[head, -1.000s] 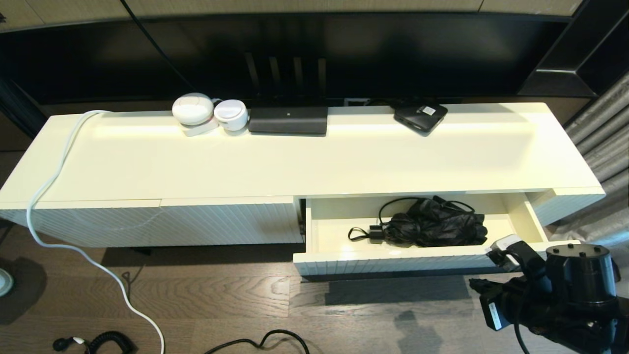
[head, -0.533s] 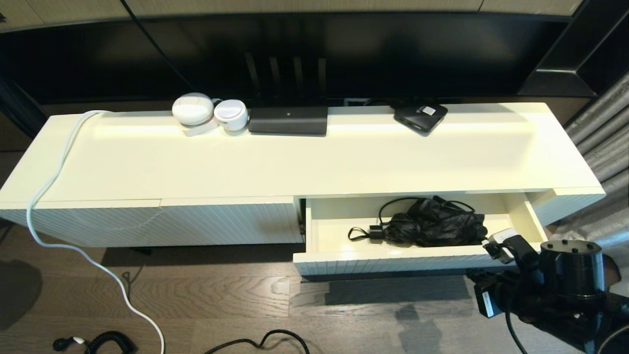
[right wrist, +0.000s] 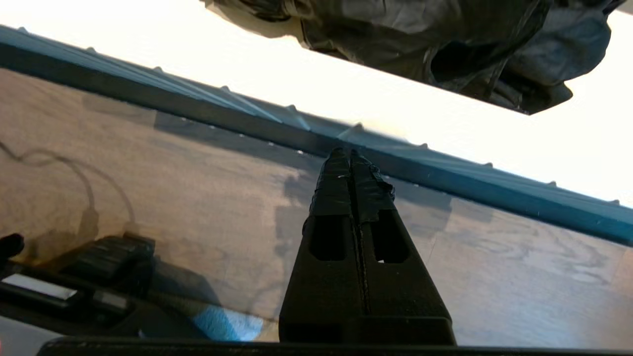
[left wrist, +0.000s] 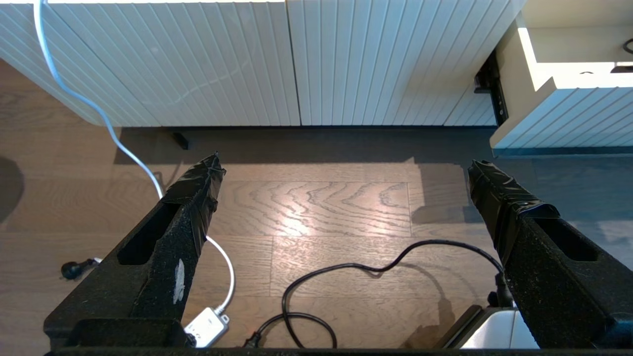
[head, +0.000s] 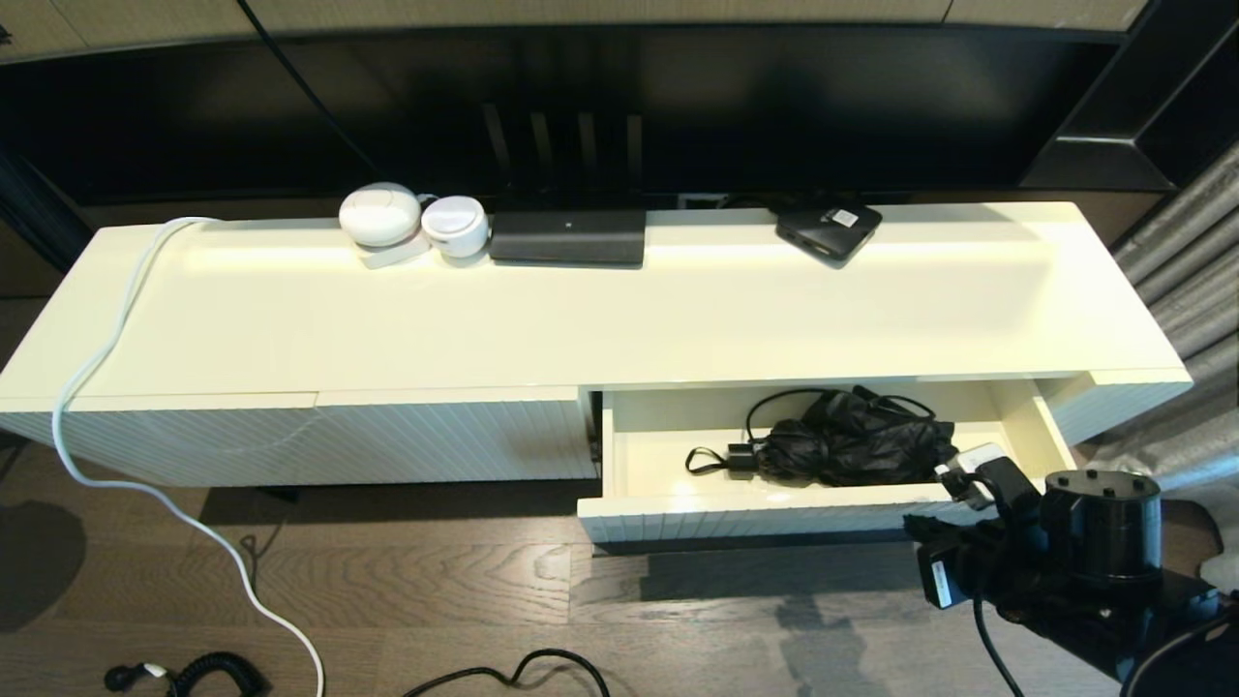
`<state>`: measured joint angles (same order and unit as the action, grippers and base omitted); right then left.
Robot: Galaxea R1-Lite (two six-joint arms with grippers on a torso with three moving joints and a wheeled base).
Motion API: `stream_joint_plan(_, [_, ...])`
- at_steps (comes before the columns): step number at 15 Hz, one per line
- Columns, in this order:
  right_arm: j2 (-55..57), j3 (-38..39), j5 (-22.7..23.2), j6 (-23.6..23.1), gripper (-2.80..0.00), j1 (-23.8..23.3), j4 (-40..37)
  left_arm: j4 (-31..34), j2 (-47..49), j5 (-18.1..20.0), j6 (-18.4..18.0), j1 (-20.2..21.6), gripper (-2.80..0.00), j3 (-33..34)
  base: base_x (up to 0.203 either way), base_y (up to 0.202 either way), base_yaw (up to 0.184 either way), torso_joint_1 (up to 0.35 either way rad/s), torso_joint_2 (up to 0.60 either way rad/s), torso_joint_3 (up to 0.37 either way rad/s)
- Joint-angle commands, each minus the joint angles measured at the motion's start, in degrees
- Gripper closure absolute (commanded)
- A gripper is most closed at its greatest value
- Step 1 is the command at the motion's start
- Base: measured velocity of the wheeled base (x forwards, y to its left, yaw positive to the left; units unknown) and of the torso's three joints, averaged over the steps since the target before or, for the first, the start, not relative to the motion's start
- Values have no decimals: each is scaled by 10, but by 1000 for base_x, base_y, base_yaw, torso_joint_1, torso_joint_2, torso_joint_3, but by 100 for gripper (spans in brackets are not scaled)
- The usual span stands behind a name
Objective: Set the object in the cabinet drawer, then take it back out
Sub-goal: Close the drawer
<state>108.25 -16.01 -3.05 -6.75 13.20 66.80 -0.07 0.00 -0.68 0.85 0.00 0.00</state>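
Note:
The cabinet drawer stands pulled out at the cabinet's right half, its ribbed white front toward me. A crumpled black object with a black cord lies on its cream floor. My right arm hangs low in front of the drawer's right end. In the right wrist view the right gripper is shut with nothing in it, its tips just short of the ribbed drawer front, and the black object lies beyond. My left gripper is open over bare wooden floor.
Two white round devices, a black router and a small black box sit at the back of the cabinet top. A white cable drapes over the left end. A black cable lies on the floor. A closed ribbed front is on the left.
My right arm has shifted left and nearer to the drawer front. The gripper stays shut. The drawer and the black object have not moved.

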Motion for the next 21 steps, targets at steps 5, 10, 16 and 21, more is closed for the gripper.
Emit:
stream_joint_plan(5, [24,-9,-1,-4,0,-3,42,0,0,0,0,0,-280,0,0,0,0,0,0,0])
stream_joint_plan(10, [46,-21,-1,-5,0,-4,87,0,0,0,0,1,-280,0,0,0,0,0,0,0])
stream_joint_plan(16, [61,-41,-18,-6,0,-3,100,0,0,0,0,0,-280,0,0,0,0,0,0,0])
stream_joint_plan(21, [83,-67,-20,-6,0,-3,106,0,0,0,0,0,-280,0,0,0,0,0,0,0])
